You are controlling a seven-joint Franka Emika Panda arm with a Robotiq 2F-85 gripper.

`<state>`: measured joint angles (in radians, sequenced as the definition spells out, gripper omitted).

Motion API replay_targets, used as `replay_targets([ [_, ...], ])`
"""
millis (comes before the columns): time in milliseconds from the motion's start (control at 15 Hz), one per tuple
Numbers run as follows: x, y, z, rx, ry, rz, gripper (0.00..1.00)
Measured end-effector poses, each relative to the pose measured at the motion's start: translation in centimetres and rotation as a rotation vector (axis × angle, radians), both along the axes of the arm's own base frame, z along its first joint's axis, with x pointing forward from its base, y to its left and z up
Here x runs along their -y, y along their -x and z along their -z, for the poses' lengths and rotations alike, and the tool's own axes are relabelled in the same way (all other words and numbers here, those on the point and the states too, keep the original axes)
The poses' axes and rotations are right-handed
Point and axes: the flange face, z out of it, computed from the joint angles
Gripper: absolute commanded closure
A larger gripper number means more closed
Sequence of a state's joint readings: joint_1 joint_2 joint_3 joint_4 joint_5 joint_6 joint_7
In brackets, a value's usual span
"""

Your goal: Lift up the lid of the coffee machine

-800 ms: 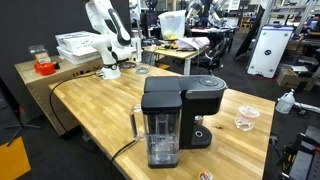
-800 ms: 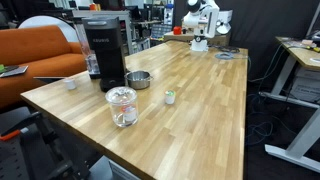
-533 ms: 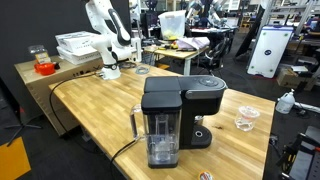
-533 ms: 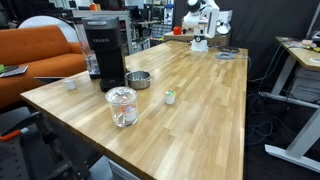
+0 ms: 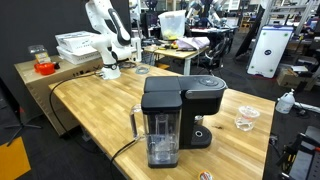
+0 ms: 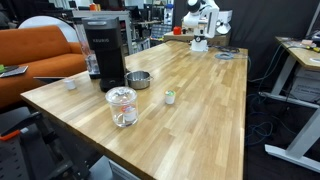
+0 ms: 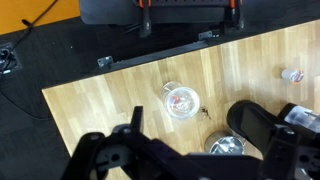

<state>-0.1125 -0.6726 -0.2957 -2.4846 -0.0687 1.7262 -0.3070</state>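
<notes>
The black coffee machine [image 5: 175, 118] stands on the wooden table [image 5: 95, 115] with its clear water tank [image 5: 160, 140] facing the camera. Its rounded black lid [image 5: 205, 89] lies flat and closed on the brew head. The machine also shows in an exterior view [image 6: 105, 50] and, from high above, in the wrist view [image 7: 262, 125]. Another white arm [image 5: 104, 38] is folded at the far end of the table, far from the machine. My gripper [image 7: 215, 125] is open and empty, high above the table.
A clear jar [image 6: 121, 106], a metal bowl [image 6: 138, 79], a small white object [image 6: 170, 97] and a small cup [image 6: 70, 84] sit near the machine. A black cord [image 5: 80, 78] runs across the table. A cardboard box [image 5: 45, 80] holds a red container [image 5: 43, 66].
</notes>
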Motion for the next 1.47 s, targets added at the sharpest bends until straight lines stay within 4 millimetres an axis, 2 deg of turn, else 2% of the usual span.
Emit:
replay_targets([
  [333,0.0,-1.8,0.1,-0.02,0.011,0.037,0.0],
  [933,-0.2,-1.9,0.2,-0.017,-0.01,0.041,0.0],
  [1200,-3.0,-3.6,0.7,0.031,-0.24,0.05,0.0],
  [1467,-5.6,-6.4,2.0,0.097,-0.394,0.004,0.0],
])
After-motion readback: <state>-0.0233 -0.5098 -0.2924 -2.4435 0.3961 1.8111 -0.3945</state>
